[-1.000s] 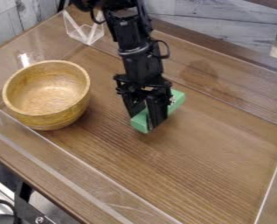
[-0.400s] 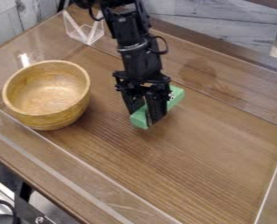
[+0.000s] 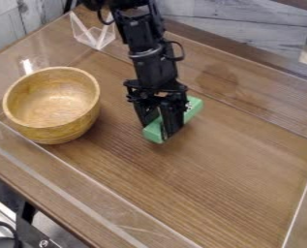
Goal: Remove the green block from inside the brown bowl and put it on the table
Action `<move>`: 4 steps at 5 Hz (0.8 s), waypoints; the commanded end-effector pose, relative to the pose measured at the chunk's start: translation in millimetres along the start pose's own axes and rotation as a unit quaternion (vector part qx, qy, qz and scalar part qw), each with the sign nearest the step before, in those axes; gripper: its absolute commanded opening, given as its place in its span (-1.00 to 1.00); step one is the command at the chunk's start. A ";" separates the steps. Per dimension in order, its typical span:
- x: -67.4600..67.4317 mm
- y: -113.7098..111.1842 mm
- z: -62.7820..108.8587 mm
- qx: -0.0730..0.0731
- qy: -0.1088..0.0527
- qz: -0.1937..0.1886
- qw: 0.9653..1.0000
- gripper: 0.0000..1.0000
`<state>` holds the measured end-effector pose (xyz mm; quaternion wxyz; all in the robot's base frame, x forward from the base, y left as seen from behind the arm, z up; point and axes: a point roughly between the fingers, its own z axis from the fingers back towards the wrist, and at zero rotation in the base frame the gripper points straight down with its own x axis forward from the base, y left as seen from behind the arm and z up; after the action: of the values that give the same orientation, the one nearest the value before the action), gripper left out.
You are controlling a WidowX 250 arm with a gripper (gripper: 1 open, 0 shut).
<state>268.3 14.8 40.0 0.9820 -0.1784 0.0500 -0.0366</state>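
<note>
the claw [image 3: 165, 124] pinches the green block [image 3: 168, 123] down at the table [image 3: 233, 184], right of the empty bowl [image 3: 49, 103]. placing step; next it should let go and lift.

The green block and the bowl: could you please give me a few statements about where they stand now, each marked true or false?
1. The bowl has nothing inside it. True.
2. The green block lies inside the bowl. False: it is down at the table, to the right of the bowl.
3. The gripper is shut on the green block. True.
4. The bowl is tipped on its side. False: it stands upright, opening upward.
5. The gripper hovers over the bowl. False: it is to the right of the bowl, apart from it.
</note>
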 end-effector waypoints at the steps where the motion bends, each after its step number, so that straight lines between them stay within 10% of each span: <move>1: 9.0 1.5 14.5 0.005 -0.024 -0.005 1.000 -1.00; 4: 10.0 3.4 15.7 -0.001 -0.021 -0.001 1.000 -1.00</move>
<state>269.7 17.9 40.5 0.9805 -0.1858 0.0550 -0.0316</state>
